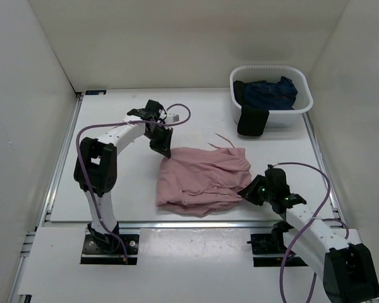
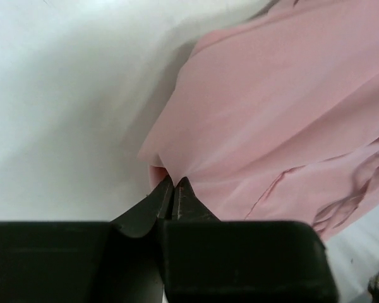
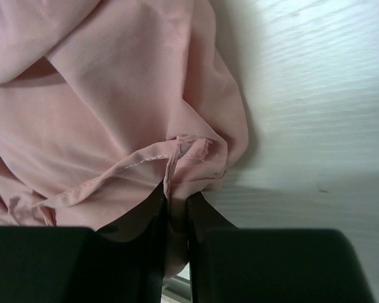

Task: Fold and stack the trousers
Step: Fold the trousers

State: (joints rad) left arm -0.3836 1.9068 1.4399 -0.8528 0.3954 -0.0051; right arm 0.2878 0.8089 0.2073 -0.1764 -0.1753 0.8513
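I am looking down on the pink trousers (image 1: 202, 180), which are lying in a loosely folded, rumpled heap on the white table (image 1: 114, 126), between the two arms and nearer the front edge. A thin drawstring (image 1: 222, 140) is trailing out from the heap's far edge onto the table. The left gripper (image 2: 174, 186) is reaching down at the far left corner of the heap. In the left wrist view its fingers are pressing tightly together, with a small corner of pink cloth pinched between the tips. The right gripper (image 3: 175, 202) is sitting at the near right edge of the heap. In the right wrist view its fingers are standing only a narrow slit apart, and a stitched hem of the cloth is running down into that slit, so I am reading it as gripping the fabric. At the far right of the table a white tub (image 1: 271, 68) is holding a navy garment (image 1: 268, 93), and a black garment (image 1: 252, 121) is hanging over its front wall, well apart from the trousers.
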